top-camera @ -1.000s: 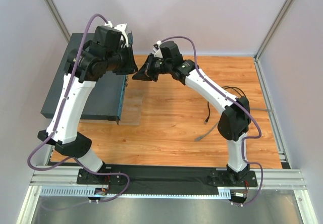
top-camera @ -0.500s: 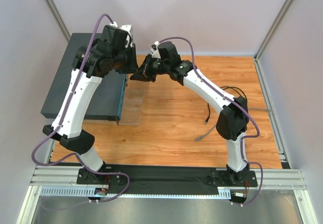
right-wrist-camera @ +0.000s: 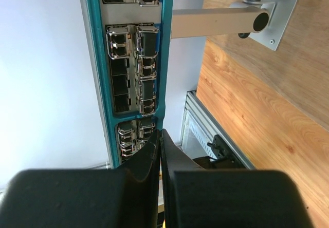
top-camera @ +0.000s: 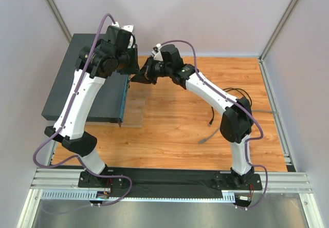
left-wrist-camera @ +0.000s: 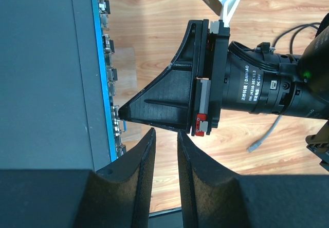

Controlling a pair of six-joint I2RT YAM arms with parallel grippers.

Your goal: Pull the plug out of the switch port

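Dark grey-teal metal forms the switch (top-camera: 82,84), a flat box lying at the far left of the wooden table (top-camera: 175,135), its thin teal-edged front face turned toward the table's middle. In the right wrist view this face (right-wrist-camera: 131,58) shows paired metal-framed sockets in groups. The upper group is cut off by the frame edge and the lowest is partly covered by the fingers. Whether any socket holds a plug cannot be made out.

The right gripper (top-camera: 138,77) has its fingers (right-wrist-camera: 149,158) pressed together with no gap. In the left wrist view its pointed tip (left-wrist-camera: 123,116) sits against the front face, and a small blue spot shows at the contact point, too small to identify.

The left gripper (left-wrist-camera: 165,133) hangs just beside the right one, above the table near the switch's front edge. Its jaws stand narrowly apart, with bare wood visible through the gap. From above, its fingertips are hidden under the wrist.

A grey cable (top-camera: 208,136) with a loose end and a black cable (top-camera: 212,116) lie on the table well apart from the switch, near the right arm.
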